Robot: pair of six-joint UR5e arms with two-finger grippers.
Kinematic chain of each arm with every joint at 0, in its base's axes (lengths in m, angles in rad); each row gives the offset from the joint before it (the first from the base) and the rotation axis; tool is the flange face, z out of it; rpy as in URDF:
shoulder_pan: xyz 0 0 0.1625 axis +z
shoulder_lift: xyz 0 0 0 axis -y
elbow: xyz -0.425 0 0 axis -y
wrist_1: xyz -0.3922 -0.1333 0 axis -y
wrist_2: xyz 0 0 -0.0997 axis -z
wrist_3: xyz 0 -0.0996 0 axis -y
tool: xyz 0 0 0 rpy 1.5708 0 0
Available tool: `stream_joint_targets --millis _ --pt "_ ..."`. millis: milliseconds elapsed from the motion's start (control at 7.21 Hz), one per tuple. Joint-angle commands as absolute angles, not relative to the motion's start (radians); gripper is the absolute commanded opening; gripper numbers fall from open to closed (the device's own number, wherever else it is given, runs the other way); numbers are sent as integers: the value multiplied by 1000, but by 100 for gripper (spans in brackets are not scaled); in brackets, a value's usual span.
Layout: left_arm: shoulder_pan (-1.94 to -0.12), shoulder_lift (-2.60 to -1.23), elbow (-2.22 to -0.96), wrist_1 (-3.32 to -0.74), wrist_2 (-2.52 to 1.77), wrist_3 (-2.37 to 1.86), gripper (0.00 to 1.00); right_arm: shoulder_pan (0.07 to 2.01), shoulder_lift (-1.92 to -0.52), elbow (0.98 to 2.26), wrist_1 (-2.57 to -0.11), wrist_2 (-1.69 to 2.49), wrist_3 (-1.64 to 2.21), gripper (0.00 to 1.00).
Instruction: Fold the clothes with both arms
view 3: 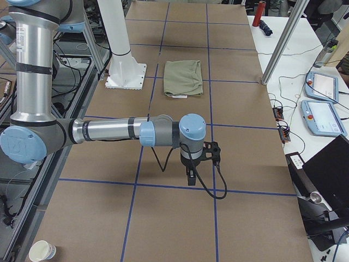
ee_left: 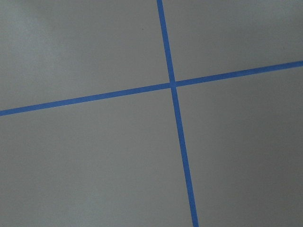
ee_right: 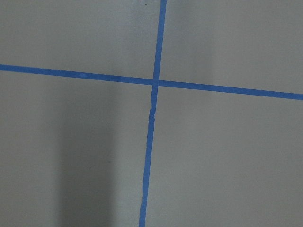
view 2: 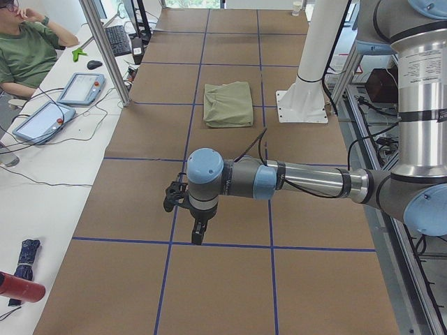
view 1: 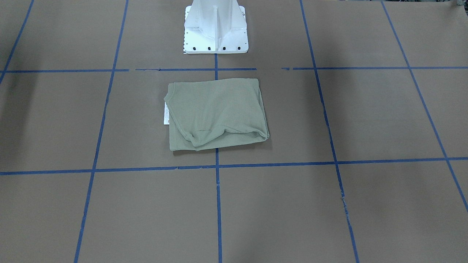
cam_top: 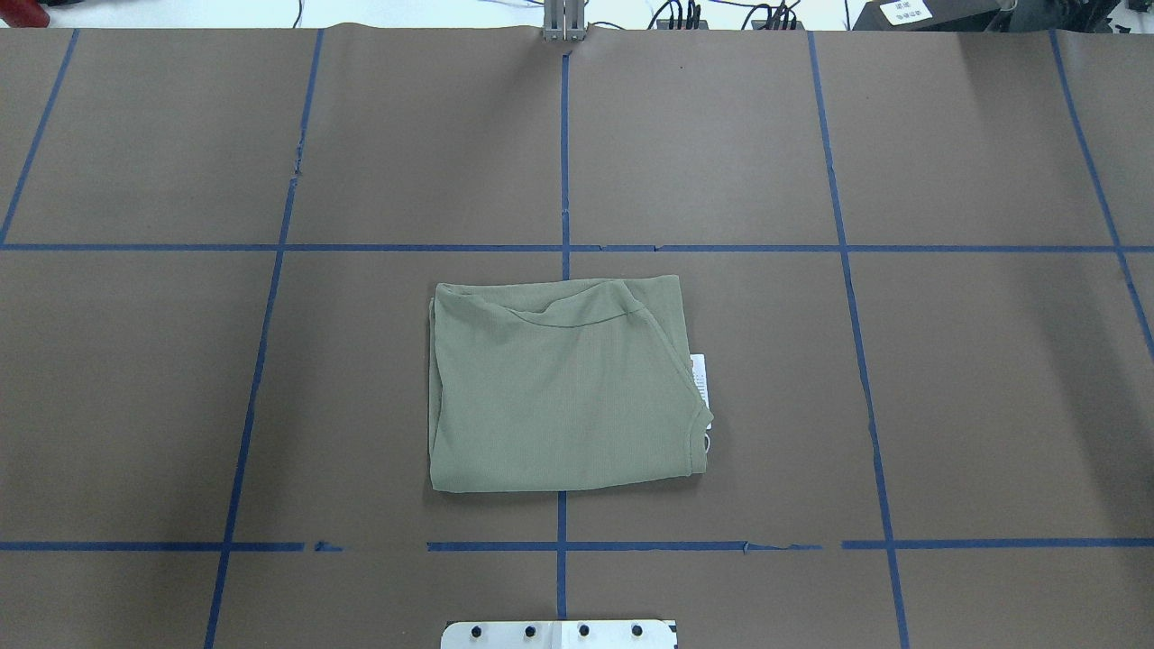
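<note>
Jaws of both grippers point down over the brown table paper. Only the side views catch them, so it cannot be told whether they stand apart or together.

Front-facing view: the folded green shirt lies flat before the white pedestal, with its hang tag peeking out at one edge.

Overhead view: the shirt forms a rectangle across a blue tape line, the tag at its side.

Left side view: the left gripper hangs just above a tape line, and the shirt is well beyond it, beside the pedestal.

Right side view: the right gripper hangs the same way, well apart from the shirt.

Wrist views: each shows a tape crossing on the paper below the jaws.
</note>
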State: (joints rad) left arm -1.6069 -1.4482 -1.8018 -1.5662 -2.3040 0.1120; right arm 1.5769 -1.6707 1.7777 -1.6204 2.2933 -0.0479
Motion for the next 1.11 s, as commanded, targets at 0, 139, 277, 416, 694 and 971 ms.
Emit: stream_joint_targets --millis 0,139,277,416,694,971 --pt "-1608 -1448 -1802 -1566 -2304 112 100 1577 -1674 1776 -1606 2292 -51 100" --pt "-1608 -1448 -1802 -1566 -2304 112 100 1577 -1684 1779 -1602 2292 -52 100" --pt "-1608 -1448 -1801 -1566 -2304 112 100 1577 -1693 1778 -1571 2292 -52 100" --pt "-1608 -1448 -1802 -1566 -2304 112 100 1577 -1716 1778 -1524 2292 -52 100" --pt "-1608 -1448 -1801 -1566 -2304 112 100 1577 -1727 1778 -1493 2298 -46 100" --pt "-1608 -1447 -1801 -1565 -2304 112 100 1577 -1727 1778 -1494 2298 -46 100"
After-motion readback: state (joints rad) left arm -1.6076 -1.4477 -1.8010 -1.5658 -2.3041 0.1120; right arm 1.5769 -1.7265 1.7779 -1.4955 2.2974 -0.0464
